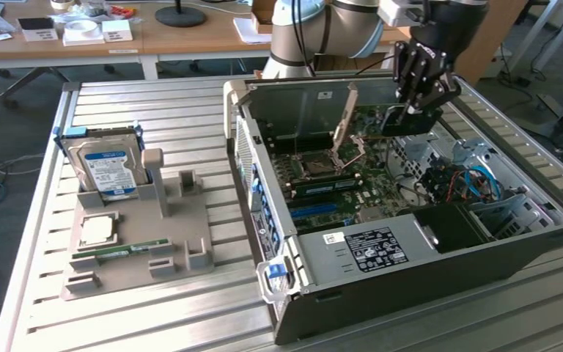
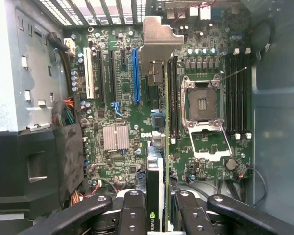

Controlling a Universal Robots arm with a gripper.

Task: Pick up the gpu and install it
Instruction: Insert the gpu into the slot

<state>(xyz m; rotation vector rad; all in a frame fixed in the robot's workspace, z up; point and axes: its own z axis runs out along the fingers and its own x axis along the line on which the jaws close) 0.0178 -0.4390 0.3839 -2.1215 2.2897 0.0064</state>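
I have the fingers [image 2: 132, 215] clamped on the gpu [image 2: 155, 171], edge-on above the motherboard [image 2: 132, 122]. Pickup looks done; seating in a slot remains, I judge.

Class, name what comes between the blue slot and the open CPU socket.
The gpu, edge-on in the hand, as the wrist view shows.

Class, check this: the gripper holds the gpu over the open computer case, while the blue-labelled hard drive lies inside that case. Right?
Not quite. The exterior view shows the hard drive standing in the grey holder outside the case. The gripper does hold the gpu over the open case.
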